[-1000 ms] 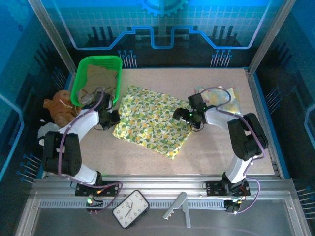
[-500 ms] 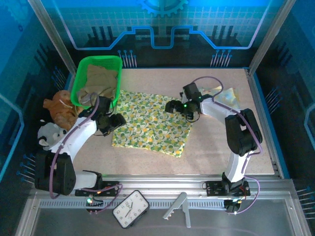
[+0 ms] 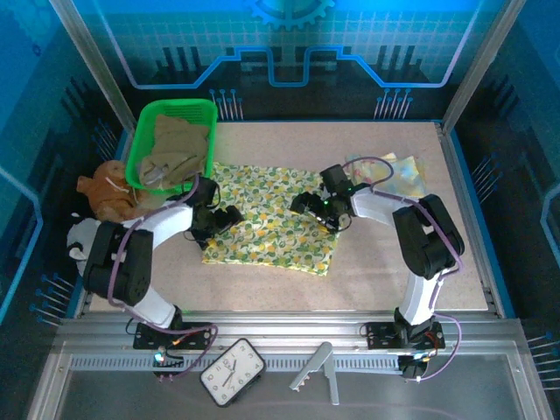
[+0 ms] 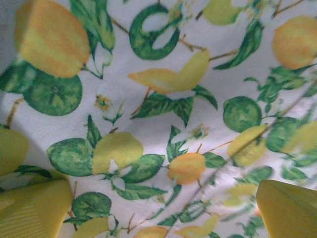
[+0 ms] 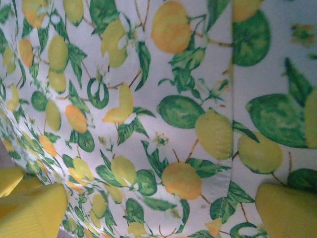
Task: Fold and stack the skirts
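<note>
Both arms are bent inward from their bases, so that the left gripper [image 3: 229, 217] is held low over the left part of the yellow-green floral skirt [image 3: 271, 234], spread at mid-table, and the right gripper [image 3: 300, 204] over its far right part. In the wrist views the left fingers [image 4: 30, 208] and right fingers [image 5: 29, 213] are seen spread wide with nothing clasped. They are cut off by the lower edge, and contact with the cloth cannot be told. The pastel patchwork skirt [image 3: 401, 169] is partly hidden behind the right arm, and the olive-khaki skirt [image 3: 175, 144] is heaped in the green basket [image 3: 137, 153].
</note>
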Tool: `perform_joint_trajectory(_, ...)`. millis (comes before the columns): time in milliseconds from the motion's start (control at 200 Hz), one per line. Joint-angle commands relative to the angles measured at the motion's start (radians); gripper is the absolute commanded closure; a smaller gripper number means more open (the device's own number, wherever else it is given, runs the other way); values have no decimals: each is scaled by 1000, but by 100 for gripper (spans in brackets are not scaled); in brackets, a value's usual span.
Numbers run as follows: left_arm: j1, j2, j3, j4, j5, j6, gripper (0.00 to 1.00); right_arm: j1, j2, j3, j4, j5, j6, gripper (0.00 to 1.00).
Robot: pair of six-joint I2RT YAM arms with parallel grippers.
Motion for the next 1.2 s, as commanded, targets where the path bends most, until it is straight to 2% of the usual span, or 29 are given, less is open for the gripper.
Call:
perform_joint_trajectory(0, -7, -17, -143, -46, -6, -85, 1, -68, 105, 81, -46, 68, -72, 0)
perform_joint_trajectory(65, -47, -32, -182, -32, 27, -119, 1, -87, 184, 201, -80, 43, -120, 0)
perform_joint_trajectory(160, -166, -5, -141, -61, 53, -140, 1, -94, 325, 415, -148, 3, -164, 0)
perform_joint_trajectory(295, -312, 57, 19, -115, 99, -140, 1, -83, 467, 683, -215, 89, -215, 0)
perform_joint_trajectory(380, -383, 86, 202, -218, 100, -67, 1, -78, 473, 799, -228, 119, -240, 0)
perform_joint_trajectory(465, -420, 87, 347, -295, 62, 6, 1, -65, 393, 773, -165, 156, -268, 0)
perform_joint_trajectory(540, -408, 81, 408, -327, -6, 44, 1, -52, 281, 665, -94, 217, -279, 0)
perform_joint_trajectory(635, -344, 101, 456, -386, -130, 80, 1, -52, 156, 488, 3, 176, -248, 0)
perform_joint_trajectory(800, -171, 161, 447, -256, -116, 85, 1, -54, 41, 277, 31, 98, -155, 0)
perform_joint_trajectory(875, -117, 232, 481, -240, -115, 86, 1, -51, 24, 220, 48, 63, -104, 0)
perform_joint_trajectory(1010, -82, 324, 522, -232, -137, 93, 1, -48, 33, 159, 20, 145, -37, 0)
perform_joint_trajectory(1195, -76, 339, 408, -186, -144, 54, 1, -90, 125, 174, 9, 121, -36, 0)
